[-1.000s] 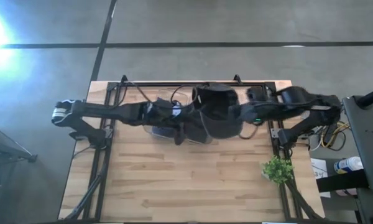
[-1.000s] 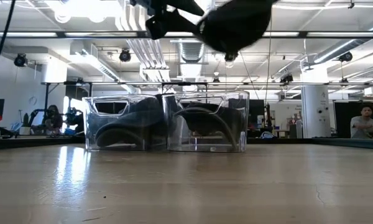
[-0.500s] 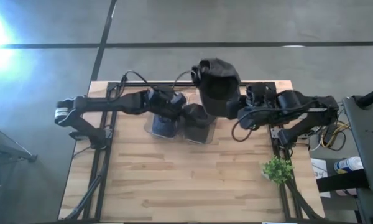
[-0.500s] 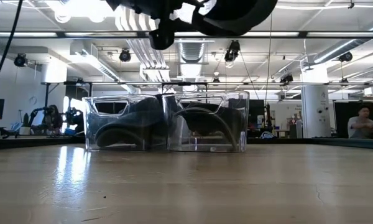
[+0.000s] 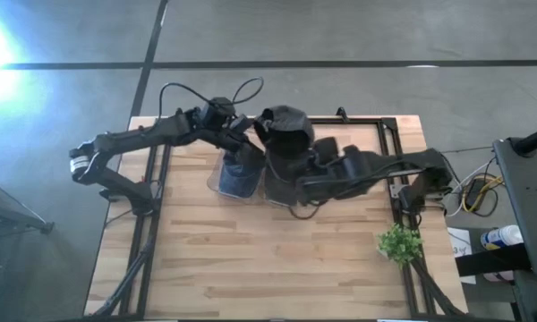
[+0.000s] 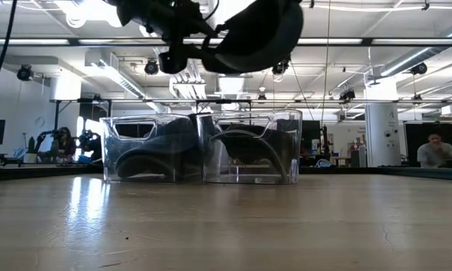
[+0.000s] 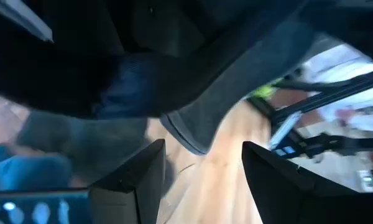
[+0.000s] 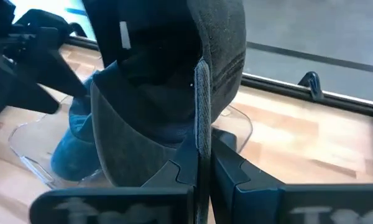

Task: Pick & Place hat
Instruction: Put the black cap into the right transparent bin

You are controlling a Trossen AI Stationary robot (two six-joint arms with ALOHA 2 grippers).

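The hat (image 5: 285,141) is dark grey with a stiff brim (image 8: 121,143). It hangs in the air above two clear bins (image 6: 202,147), high in the low view (image 6: 248,34). My right gripper (image 8: 202,177) reaches in from the table's right and is shut on the hat. My left gripper (image 7: 202,180) is open at the hat's left side (image 5: 242,128); its fingers stand close under the brim (image 7: 199,118), and I cannot tell whether they touch it. My right gripper pinches the hat's rim edge (image 8: 202,134) between its two fingers, next to the brim. It reaches in from the table's right side. The hat is lifted clear and stands beyond the fingers, its dark inside with a white label (image 8: 123,34) facing the wrist camera.
The left clear bin (image 5: 235,176) holds a bluish-dark hat; the right bin (image 5: 277,190) lies partly under my right arm. A small green plant (image 5: 399,243) stands near the table's right edge. A black frame rail (image 5: 367,119) runs along the far edge. People sit in the room beyond.
My right gripper carried the hat above the bins, first toward the far edge, then toward the table's left. My left gripper drew away from over the bins toward the far-left, and now sits beside the hat.
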